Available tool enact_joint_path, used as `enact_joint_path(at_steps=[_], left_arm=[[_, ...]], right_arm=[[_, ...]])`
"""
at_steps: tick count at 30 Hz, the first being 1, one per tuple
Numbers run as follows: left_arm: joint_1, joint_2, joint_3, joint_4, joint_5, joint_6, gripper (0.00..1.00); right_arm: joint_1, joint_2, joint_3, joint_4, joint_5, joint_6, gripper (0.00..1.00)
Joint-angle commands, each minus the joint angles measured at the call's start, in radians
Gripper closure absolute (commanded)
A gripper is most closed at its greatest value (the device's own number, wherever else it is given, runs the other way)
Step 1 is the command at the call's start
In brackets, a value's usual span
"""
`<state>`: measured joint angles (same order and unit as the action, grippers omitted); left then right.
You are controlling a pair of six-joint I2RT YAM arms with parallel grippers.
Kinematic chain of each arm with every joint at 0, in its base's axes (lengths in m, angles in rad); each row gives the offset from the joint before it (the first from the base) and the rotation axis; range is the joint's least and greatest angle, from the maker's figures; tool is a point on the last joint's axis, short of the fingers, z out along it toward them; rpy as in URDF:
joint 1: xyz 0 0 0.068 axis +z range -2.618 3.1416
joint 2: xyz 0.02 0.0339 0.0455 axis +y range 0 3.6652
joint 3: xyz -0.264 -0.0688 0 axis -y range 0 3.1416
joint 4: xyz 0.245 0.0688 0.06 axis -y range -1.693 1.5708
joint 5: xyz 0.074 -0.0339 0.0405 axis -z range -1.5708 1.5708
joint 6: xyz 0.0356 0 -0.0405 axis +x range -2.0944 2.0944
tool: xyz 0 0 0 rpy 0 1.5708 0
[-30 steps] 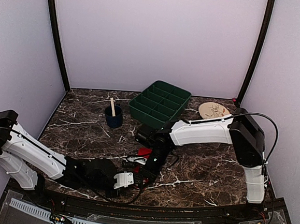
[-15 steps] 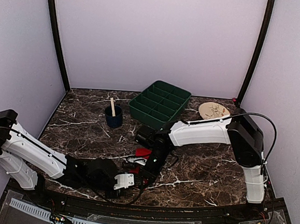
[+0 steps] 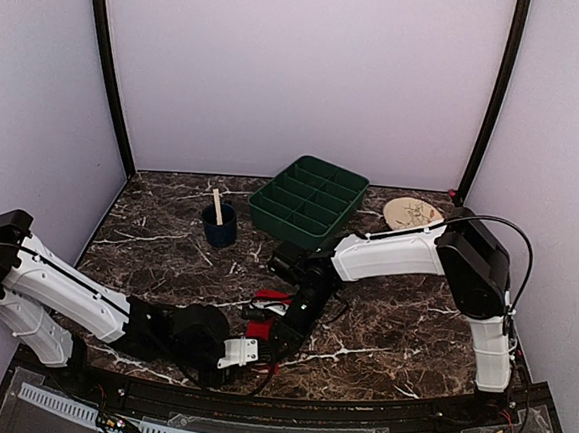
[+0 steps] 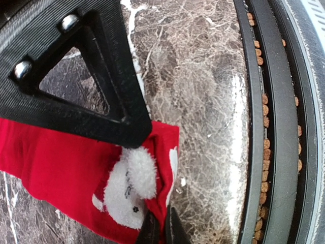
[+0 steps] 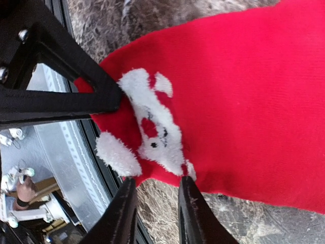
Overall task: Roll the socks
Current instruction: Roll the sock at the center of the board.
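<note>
A bright red sock point(image 4: 66, 168) with fluffy white patches at one end lies flat on the marble table near its front edge. My left gripper point(image 4: 162, 231) is shut, pinching a fold of the patched end's edge. My right gripper point(image 5: 155, 213) is open, its tips at the same end of the sock point(image 5: 244, 101), with the sock's edge between them. In the top view both grippers meet at the front centre. The left gripper point(image 3: 249, 352) is low beside the sock point(image 3: 266, 301), and the right gripper point(image 3: 279, 326) reaches in from the right. Only the red one of the socks shows.
A green compartment tray point(image 3: 309, 200) stands at the back centre. A dark blue cup point(image 3: 220, 225) holding a wooden stick is to its left, and a round wooden plate point(image 3: 411, 213) at the back right. The table's black front rail point(image 4: 269, 127) runs close beside the sock.
My right gripper has opened and let go of the red sock, and its arm shifted slightly right. The left gripper closed on the sock's edge and stays shut.
</note>
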<state>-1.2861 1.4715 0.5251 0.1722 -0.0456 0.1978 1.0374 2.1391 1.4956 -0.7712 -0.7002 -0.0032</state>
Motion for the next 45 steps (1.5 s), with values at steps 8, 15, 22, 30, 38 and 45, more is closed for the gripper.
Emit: enact_joint_path(at_steps=[8,15,22,30,38,45], left_arm=[[0.132,0.01,0.109,-0.163,0.236,-0.017,1.0],[0.185,0.071,0.192,-0.268,0.395,0.015,1.0],[0.206,0.169,0.281,-0.38,0.523,0.017,1.0],[0.242,0.193,0.309,-0.412,0.572,0.009,1.0],[0.298,0.263,0.382,-0.485,0.68,0.012,1.0],[0.331,0.351,0.456,-0.595,0.759,0.045,1.0]], right_arm=[[-0.01,-0.103,-0.102,0.162,0.047,0.089,0.72],[-0.024,-0.168,-0.211,0.307,0.131,0.193,0.65],[-0.058,-0.206,-0.306,0.433,0.143,0.296,0.61],[-0.081,-0.272,-0.409,0.541,0.207,0.37,0.57],[-0.088,-0.403,-0.503,0.587,0.406,0.396,0.57],[-0.076,-0.532,-0.59,0.627,0.54,0.39,0.58]])
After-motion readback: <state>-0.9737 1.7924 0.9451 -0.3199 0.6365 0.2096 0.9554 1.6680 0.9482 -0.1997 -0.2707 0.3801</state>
